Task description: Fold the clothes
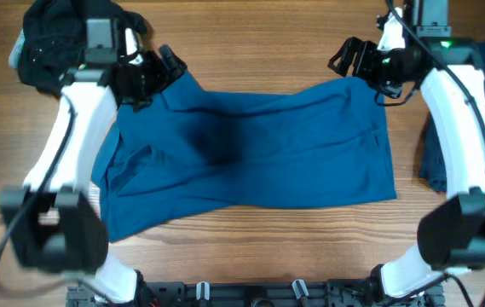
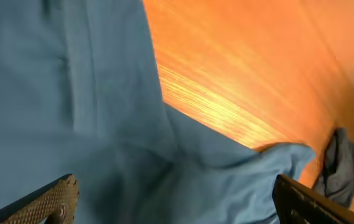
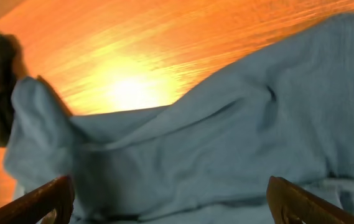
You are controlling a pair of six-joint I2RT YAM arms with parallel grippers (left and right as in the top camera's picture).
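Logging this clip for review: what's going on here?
Two robot arms are working on a medium-blue shirt spread across the wooden table. The left end effector is at the shirt's far left corner and the right end effector is at its far right corner. Both are open and grip nothing. The shirt lies wrinkled in a rough rectangle, not neatly folded. A black garment lies aside at the far left and a darker blue garment at the right.
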